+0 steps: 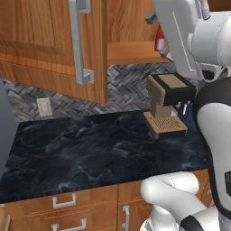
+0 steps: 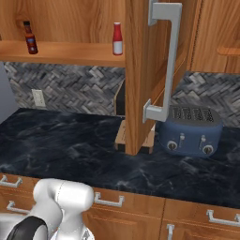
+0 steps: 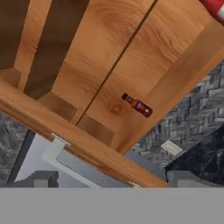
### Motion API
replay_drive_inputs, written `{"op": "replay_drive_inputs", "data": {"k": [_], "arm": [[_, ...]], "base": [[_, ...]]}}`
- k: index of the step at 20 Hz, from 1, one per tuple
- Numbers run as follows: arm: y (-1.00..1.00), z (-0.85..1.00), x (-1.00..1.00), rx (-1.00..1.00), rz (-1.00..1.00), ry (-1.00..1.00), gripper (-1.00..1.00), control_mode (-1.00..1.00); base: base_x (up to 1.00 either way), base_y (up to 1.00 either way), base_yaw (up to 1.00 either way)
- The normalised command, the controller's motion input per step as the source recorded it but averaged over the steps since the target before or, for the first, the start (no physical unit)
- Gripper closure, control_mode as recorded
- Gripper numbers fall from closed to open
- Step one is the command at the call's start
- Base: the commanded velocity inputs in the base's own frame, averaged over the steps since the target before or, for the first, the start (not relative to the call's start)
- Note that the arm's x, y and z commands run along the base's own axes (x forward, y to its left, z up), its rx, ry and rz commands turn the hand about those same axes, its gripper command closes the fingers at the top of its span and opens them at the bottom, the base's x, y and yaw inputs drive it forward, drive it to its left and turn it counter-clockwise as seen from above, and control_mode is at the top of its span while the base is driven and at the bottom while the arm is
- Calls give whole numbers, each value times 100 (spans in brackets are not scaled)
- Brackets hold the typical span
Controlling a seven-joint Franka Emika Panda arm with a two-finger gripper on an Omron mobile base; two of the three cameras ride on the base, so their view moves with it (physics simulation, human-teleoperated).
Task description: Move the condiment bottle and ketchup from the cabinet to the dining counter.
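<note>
The condiment bottle [image 2: 31, 38], dark brown-red with a narrow neck, stands at the left end of the cabinet [image 2: 70, 52] shelf. The ketchup [image 2: 117, 39], bright red with a pale top, stands on the same shelf further right, beside the open door. In the left base view the ketchup [image 1: 159, 38] peeks out behind my arm. In the hand view, which is rolled, my gripper [image 3: 113, 179] is open with nothing between its tips. The condiment bottle [image 3: 138, 105] looks small and far beyond it, and the ketchup [image 3: 216, 6] shows at the top right corner. The dining counter is out of view.
An open cabinet door [image 2: 140, 70] with a long silver handle [image 2: 171, 61] juts out over the black counter [image 2: 70, 145]. A coffee machine [image 1: 167, 106] and a blue toaster [image 2: 190, 131] stand on that counter. Drawers [image 1: 63, 203] run below.
</note>
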Motion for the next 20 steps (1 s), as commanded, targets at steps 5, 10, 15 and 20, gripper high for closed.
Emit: {"op": "replay_drive_inputs", "data": {"k": [5, 10, 15, 20], "arm": [[-31, -15, 57, 33, 4, 38, -100, -100], [3, -26, 55, 26, 21, 19, -100, -100], [26, -9, 62, 22, 16, 19, -100, -100], [50, -15, 42, 7, 26, 3, -100, -100]], "base": [[0, 0, 0], [0, 0, 0], [0, 0, 0], [0, 0, 0]]}}
